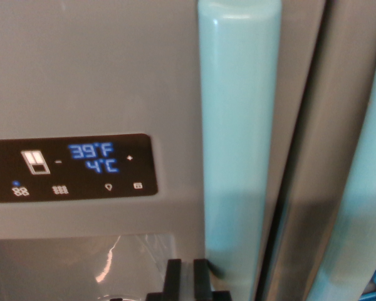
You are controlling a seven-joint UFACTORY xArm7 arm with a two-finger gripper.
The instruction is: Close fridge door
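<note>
Two black fingers: I see the pincer point(188, 279) only as a pair of dark fingertips point(172, 279) poking up from the bottom edge of the wrist view, side by side with a thin slit between them.
Pincer state: I read the jaws as drawn nearly together with nothing between them; the tips show no object.
Pincer position: just beside the foot of the nearer handle, on the wrist view's left of it; I cannot tell whether they touch the door face.
Nearer handle: a pale teal bar handle point(238, 144), upright, running from the top edge almost to the bottom, with a rounded top end.
Fridge door: the grey fridge door point(94, 69) fills the wrist view's left half, and the teal handle sits along its edge.
Control panel: a black display panel point(72, 168) on that door, glowing blue with 39°F over 4°C, plus small white icons.
Dispenser recess: a shiny recess point(81, 263) under the panel, along the bottom edge.
Door seam: a dark seam point(272, 251) just past the handle, widening towards the bottom.
Neighbouring door: a second grey door point(332, 125) beyond the seam, slanted in my view.
Second handle: another teal handle point(363, 207) at the wrist view's right edge.
</note>
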